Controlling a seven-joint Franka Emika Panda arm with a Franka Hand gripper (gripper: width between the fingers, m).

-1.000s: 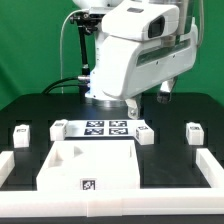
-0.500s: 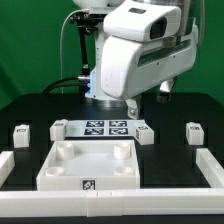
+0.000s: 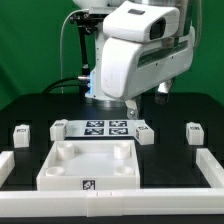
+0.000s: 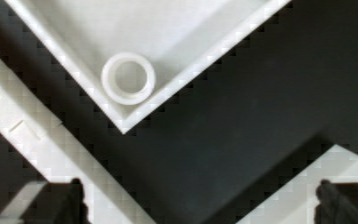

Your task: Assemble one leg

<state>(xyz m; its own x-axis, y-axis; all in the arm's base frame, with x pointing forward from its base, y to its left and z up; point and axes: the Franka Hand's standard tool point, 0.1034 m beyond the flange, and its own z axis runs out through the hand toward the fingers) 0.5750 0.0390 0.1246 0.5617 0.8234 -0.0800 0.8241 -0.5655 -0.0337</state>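
Several legs stand on the black table as small white tagged blocks: two at the exterior view's left (image 3: 21, 131) (image 3: 59, 128) and two at its right (image 3: 146, 132) (image 3: 194, 131). The large white tray (image 3: 60, 172) with round corner sockets lies in front. My gripper's fingers show below the arm's white body in the exterior view. In the wrist view my gripper (image 4: 194, 205) is open and empty, with its dark fingertips (image 4: 43, 205) wide apart. It hangs above the black table beside a tray corner and its round socket (image 4: 128, 77). No leg is between the jaws.
The marker board (image 3: 106, 127) lies behind the tray, between the inner legs. Low white walls (image 3: 20, 160) border the work area at both sides and along the front. A white strip (image 4: 25, 125) runs beside the tray in the wrist view.
The arm has held nearly the same pose. The legs and the tray have not moved.
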